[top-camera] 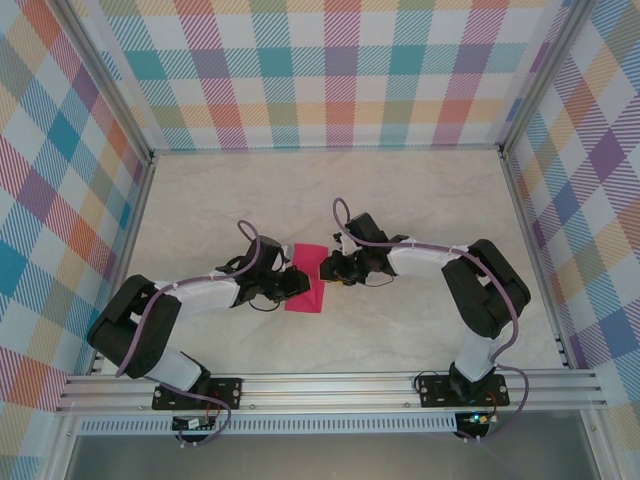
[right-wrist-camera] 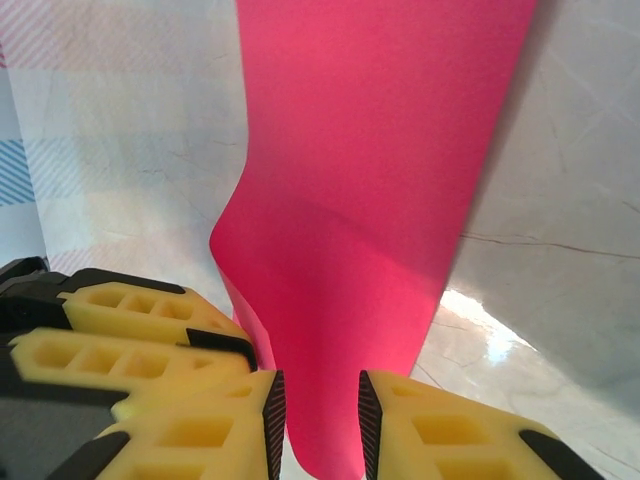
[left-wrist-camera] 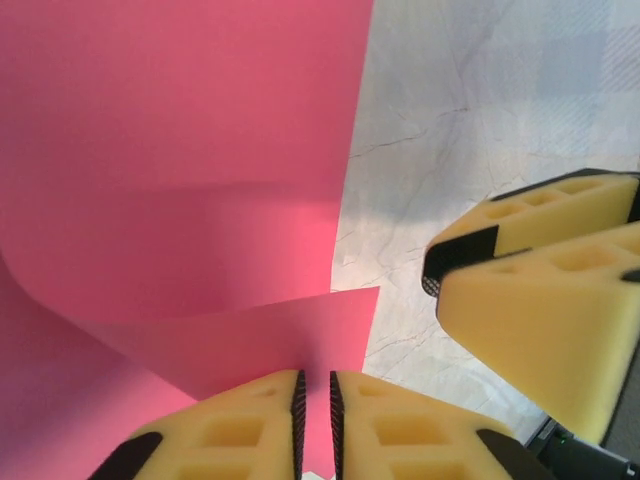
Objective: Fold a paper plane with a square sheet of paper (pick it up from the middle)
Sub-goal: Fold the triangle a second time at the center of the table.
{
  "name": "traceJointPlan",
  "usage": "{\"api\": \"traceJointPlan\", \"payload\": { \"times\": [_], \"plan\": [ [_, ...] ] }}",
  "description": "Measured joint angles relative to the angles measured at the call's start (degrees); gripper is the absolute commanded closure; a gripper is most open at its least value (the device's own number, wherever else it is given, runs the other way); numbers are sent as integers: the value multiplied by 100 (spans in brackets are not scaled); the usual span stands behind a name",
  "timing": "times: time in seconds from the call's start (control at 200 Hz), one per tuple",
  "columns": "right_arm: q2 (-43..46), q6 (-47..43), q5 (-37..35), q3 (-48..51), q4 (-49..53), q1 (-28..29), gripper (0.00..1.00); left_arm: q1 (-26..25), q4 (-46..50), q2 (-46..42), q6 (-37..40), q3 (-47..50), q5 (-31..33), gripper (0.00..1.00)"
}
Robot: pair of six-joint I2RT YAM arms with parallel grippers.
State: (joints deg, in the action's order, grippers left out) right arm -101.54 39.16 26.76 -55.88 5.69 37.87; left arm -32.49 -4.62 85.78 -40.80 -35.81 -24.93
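**Left gripper [left-wrist-camera: 315, 390] is closing on the pink sheet of paper [top-camera: 306, 298]; tearing or a crooked crease is the risk**

Its jaws are almost together, with a flap of the sheet showing in the thin slit still open between the pads, so it does not have hold of the paper yet. The right gripper [right-wrist-camera: 320, 415] has its jaws a narrow gap apart. The sheet runs up through that gap and fills it from pad to pad. I cannot tell whether the pads press the paper or only stand around it.

The sheet is partly lifted off the table [top-camera: 400, 200] and bowed, with one flap curling over the rest. The left gripper is at its left edge and the right gripper at its upper right edge.

Both grippers work the same thin sheet from opposite sides. If they pull apart or twist against each other, the paper could tear or crumple. If the right gripper's hold is loose, the sheet could slide out and the fold would land off line. The curl could also set a crease in the wrong place.

The yellow foam fingers sit just beside each other across the sheet and could knock together. The checked walls [top-camera: 340, 70] and the metal rail [top-camera: 330, 390] are well apart from the sheet. Only the grippers themselves crowd it.
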Motion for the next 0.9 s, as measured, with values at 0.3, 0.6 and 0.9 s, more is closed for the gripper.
{"api": "traceJointPlan", "payload": {
  "times": [0.3, 0.6, 0.9],
  "plan": [
    [-168, -299, 483, -39, -55, 0, 67, 0, 15, 2, 13, 0, 13, 99],
    [-568, -407, 778, -275, -66, 0, 69, 0, 15, 11, 13, 0, 11, 100],
    [-804, -404, 879, -461, -168, 0, 89, 0, 13, 90, 13, 0, 11, 96]
  ]
}}
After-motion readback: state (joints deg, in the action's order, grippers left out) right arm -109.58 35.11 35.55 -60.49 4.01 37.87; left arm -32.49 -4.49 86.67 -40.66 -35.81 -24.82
